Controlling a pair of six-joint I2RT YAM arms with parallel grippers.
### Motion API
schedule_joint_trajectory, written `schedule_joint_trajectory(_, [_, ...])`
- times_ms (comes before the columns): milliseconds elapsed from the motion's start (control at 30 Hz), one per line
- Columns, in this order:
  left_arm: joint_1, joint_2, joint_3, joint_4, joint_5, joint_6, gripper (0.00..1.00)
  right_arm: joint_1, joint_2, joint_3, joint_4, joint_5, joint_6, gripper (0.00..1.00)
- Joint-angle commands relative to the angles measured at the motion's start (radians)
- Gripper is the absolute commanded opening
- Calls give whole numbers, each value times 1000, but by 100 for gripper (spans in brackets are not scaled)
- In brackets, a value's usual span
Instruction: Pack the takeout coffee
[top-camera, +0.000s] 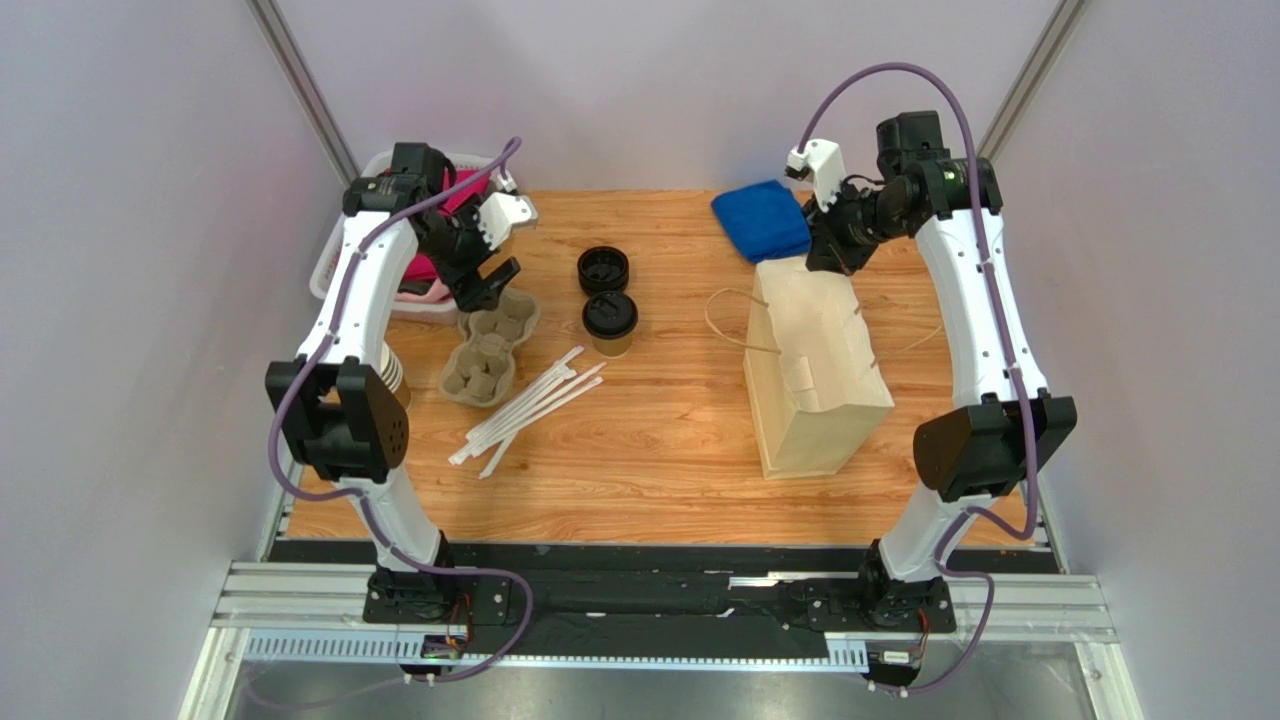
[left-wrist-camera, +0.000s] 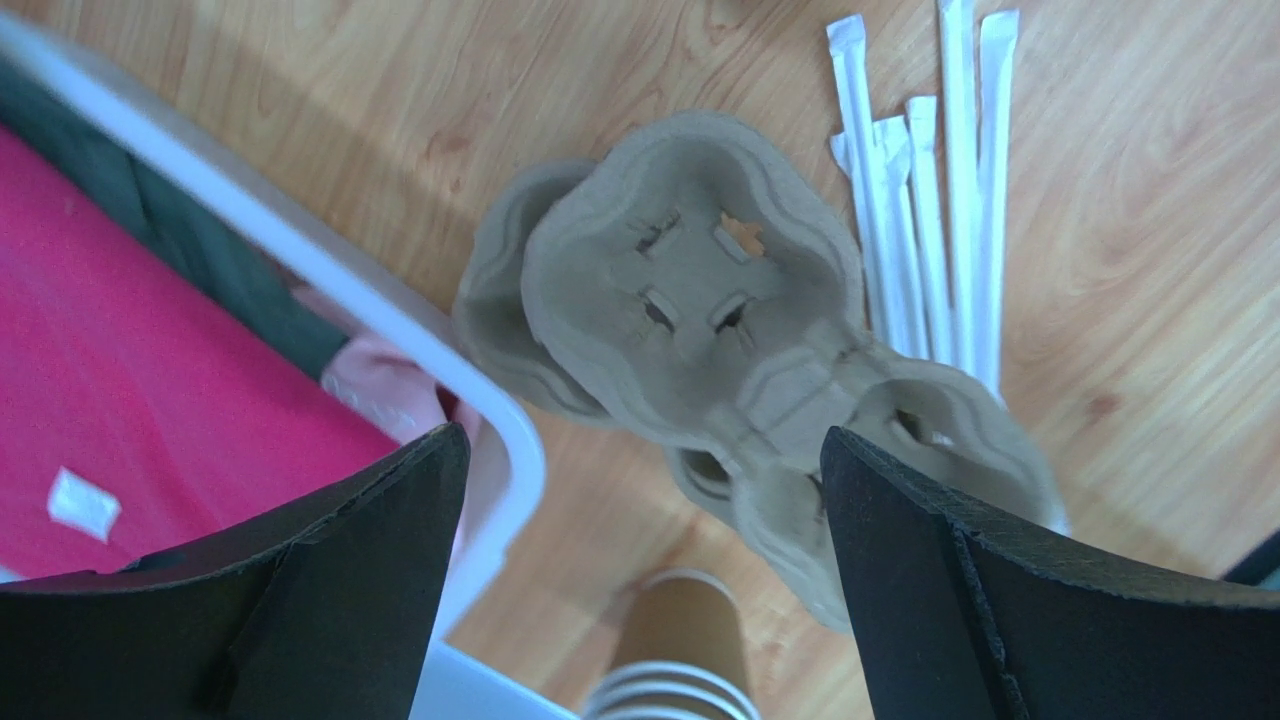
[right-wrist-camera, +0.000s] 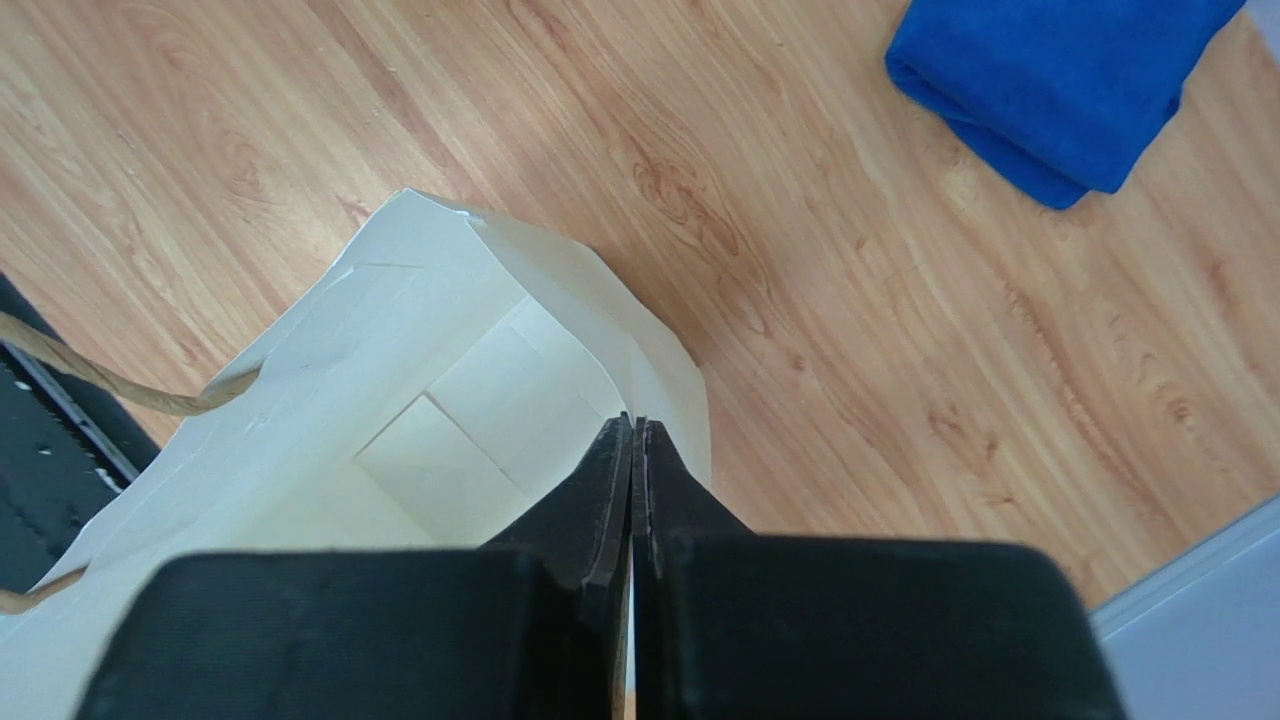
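Your right gripper (right-wrist-camera: 633, 428) is closed tight at the bag (right-wrist-camera: 451, 390) mouth, grip on paper unclear; your left gripper (left-wrist-camera: 643, 443) gapes wide, empty, over the carriers (left-wrist-camera: 706, 300); the coffee (top-camera: 610, 320) stands mid worktop (top-camera: 661, 450), nearer the far edge

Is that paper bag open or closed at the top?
Open. The right arm's camera looks down past the spread rim of the bag to its white folded bottom.
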Motion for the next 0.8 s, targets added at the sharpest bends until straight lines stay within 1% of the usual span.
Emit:
schedule_joint_trajectory(0, [7,71,82,-28,130,265,94,0,19,55,-109,-38,177,0])
schedule_joint_trajectory(33, [13,87,96,-57,161,292,93,-2,27,60,-110,-39,192,0])
schedule_joint_trajectory(67, [13,103,111,-73,212,353,92,0,30,63,-113,-38,207,0])
schedule_joint_trajectory(133, [13,146,143,-79,230,401,91,-3,33,61,-117,-41,243,0])
schedule_joint_trajectory(267, [13,209,174,-64,189,470,87,-7,30,64,-115,-29,295,0])
schedule_joint_trajectory(433, [13,272,196,-88,157,567,83,-10,61,106,-132,-24,388,0])
schedule_joint_trajectory(633, [13,308,194,-91,157,604,76,-11,73,126,-149,-52,422,0])
schedule_joint_trajectory(767, [13,318,188,-73,155,607,64,-11,75,130,-152,-58,422,0])
